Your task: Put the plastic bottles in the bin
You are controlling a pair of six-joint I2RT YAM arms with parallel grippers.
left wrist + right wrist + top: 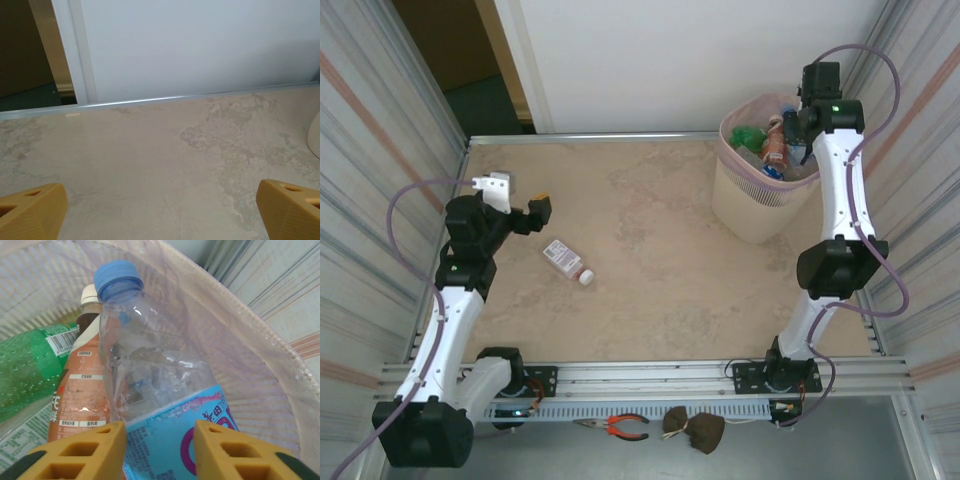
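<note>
Right wrist, bin (pixel 260 355), clear bottle (pixel 150 370) beside brown bottle (pixel 80 390) inside

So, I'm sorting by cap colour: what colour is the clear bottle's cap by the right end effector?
Blue. The cap shows best in the right wrist view.

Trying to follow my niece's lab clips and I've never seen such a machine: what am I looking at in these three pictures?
These are two robot arms bolted to the near edge of a table. One picture looks down from above; the other two come from cameras on each wrist. The left tool hangs open over bare tabletop, near a small bottle lying on its side. The right tool is over the pink bin, its fingers opening over a clear blue-capped bottle. A brown bottle and a green bottle already lie inside.
</note>
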